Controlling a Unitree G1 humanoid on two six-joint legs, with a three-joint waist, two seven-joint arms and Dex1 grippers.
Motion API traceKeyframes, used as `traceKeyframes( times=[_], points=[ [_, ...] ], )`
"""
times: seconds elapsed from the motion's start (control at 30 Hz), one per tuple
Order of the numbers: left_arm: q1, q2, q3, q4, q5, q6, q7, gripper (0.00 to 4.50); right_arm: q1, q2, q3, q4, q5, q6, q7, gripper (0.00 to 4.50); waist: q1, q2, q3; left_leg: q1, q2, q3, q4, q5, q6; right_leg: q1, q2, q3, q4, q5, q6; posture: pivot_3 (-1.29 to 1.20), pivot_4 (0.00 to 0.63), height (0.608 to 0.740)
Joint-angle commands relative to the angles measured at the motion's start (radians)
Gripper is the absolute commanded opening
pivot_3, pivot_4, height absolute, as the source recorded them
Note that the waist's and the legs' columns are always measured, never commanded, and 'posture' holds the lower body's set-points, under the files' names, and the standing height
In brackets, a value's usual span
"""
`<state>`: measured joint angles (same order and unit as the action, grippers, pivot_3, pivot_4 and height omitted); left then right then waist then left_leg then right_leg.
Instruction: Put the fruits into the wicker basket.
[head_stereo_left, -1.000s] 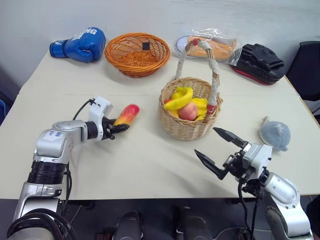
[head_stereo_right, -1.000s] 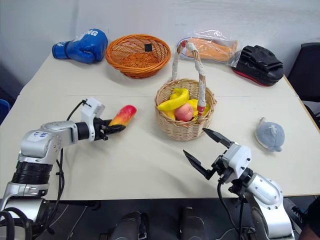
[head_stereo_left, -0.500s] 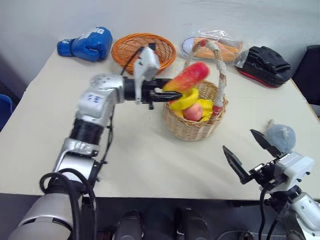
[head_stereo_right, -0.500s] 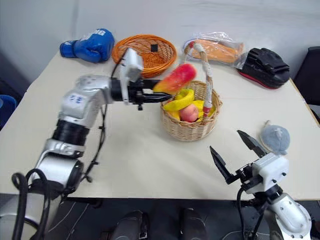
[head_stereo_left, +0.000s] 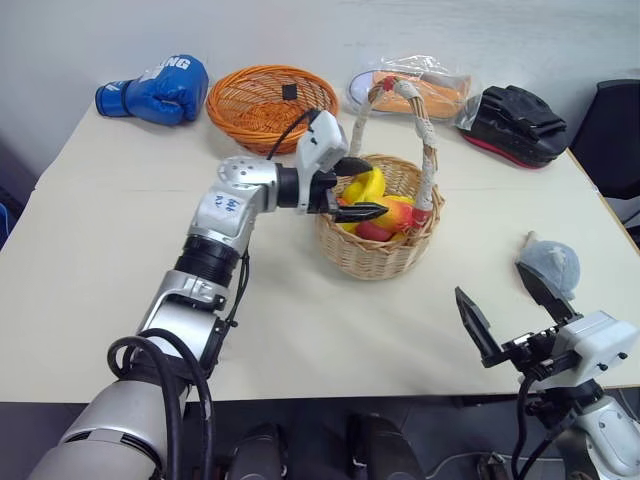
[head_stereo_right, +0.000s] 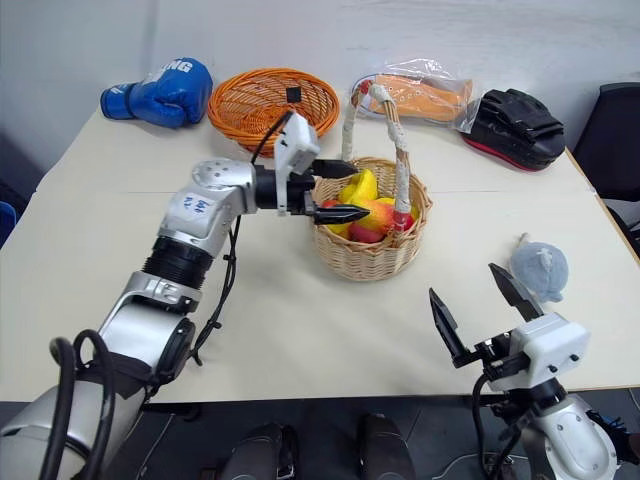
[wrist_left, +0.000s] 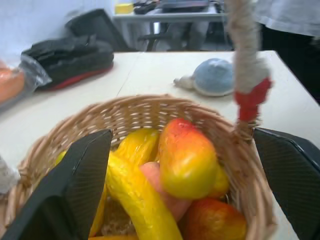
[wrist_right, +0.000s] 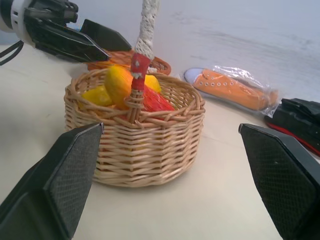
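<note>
My left hand (head_stereo_left: 357, 189) hangs over the near-left rim of the round tan wicker basket with the tall cord-wrapped handle (head_stereo_left: 380, 245), pointing level across it toward my right, its 2 black fingers spread wide and holding nothing. The red-and-yellow oblong mango (wrist_left: 187, 157) lies just ahead of and below those fingers, inside the basket, resting on top of the other fruit with its long axis running roughly away from my wrist toward the far rim. I judge it dropped in and settled, so the coming move for this arm is to draw back to my left without catching the handle, whose red-ended post (wrist_left: 248, 97) stands just beside my near finger.

Inside the basket, under and beside the mango, I see the curved yellow banana (wrist_left: 138, 192), a pinkish round peach (wrist_left: 160, 187) partly buried, and more yellow fruit (wrist_left: 137, 145); a reddish fruit (wrist_left: 212, 222) sits at the near wall. No fruit is left on the pale worktop (head_stereo_left: 120, 250), so I judge the task done or nearly so.

My right hand (head_stereo_left: 520, 315) hovers low at the near right edge of the worktop, well apart from the basket, fingers wide and empty. The left arm is much the nearer to the basket.

The shallow orange woven bowl (head_stereo_left: 272, 105) behind holds only a small dark object (head_stereo_left: 290, 92).
</note>
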<state>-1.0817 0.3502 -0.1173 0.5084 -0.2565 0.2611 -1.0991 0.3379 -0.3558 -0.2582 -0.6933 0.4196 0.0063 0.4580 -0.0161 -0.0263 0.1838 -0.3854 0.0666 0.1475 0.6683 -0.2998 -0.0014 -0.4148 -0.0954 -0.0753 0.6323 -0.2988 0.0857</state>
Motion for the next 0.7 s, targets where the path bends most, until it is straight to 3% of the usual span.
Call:
traceKeyframes(
  times=[0.03, 0.13, 0.3, 0.5, 0.7],
  points=[
    [0.050, 0.107, 0.092, -0.059, -0.059, -0.095, -0.118, 4.48, -0.113, -0.055, 0.022, -0.067, 0.089, 0.138, -0.035, 4.50, -0.013, 0.000, 0.000, 0.000, 0.000, 0.000, 0.000, 0.000, 0.000, 0.000, 0.000, 0.000, 0.001, 0.000, 0.000, 0.00, 0.150, 0.740],
    [0.189, 0.243, 0.170, -0.124, -0.095, -0.188, -0.218, 4.48, -0.329, -0.076, 0.043, -0.003, 0.107, 0.279, -0.115, 4.50, -0.018, 0.000, 0.000, 0.000, 0.001, -0.001, -0.001, 0.001, -0.002, -0.002, 0.000, 0.000, 0.005, -0.001, -0.003, 0.00, 0.150, 0.740],
    [0.453, 0.399, 0.262, -0.275, -0.150, -0.126, -0.250, 4.48, -0.536, -0.127, 0.100, 0.071, 0.120, 0.468, -0.130, 4.50, -0.003, 0.000, 0.000, -0.003, 0.001, -0.002, -0.002, 0.002, -0.003, -0.006, -0.001, -0.001, 0.007, -0.002, -0.004, 0.00, 0.150, 0.740],
    [0.641, 0.407, 0.347, -0.511, -0.235, -0.023, -0.138, 4.48, -0.654, -0.139, 0.136, 0.143, 0.115, 0.584, -0.129, 4.50, 0.016, 0.000, 0.000, -0.013, 0.001, -0.002, 0.009, -0.001, 0.004, -0.011, -0.004, 0.000, 0.007, -0.001, -0.001, 0.00, 0.150, 0.740],
    [0.690, 0.366, 0.353, -0.637, -0.293, 0.044, -0.047, 4.48, -0.719, -0.116, 0.163, 0.236, 0.084, 0.594, -0.121, 4.50, 0.012, 0.000, 0.000, -0.014, -0.001, 0.000, 0.013, -0.003, 0.006, -0.011, -0.005, 0.001, 0.007, 0.001, 0.002, 0.00, 0.150, 0.740]
  ],
)
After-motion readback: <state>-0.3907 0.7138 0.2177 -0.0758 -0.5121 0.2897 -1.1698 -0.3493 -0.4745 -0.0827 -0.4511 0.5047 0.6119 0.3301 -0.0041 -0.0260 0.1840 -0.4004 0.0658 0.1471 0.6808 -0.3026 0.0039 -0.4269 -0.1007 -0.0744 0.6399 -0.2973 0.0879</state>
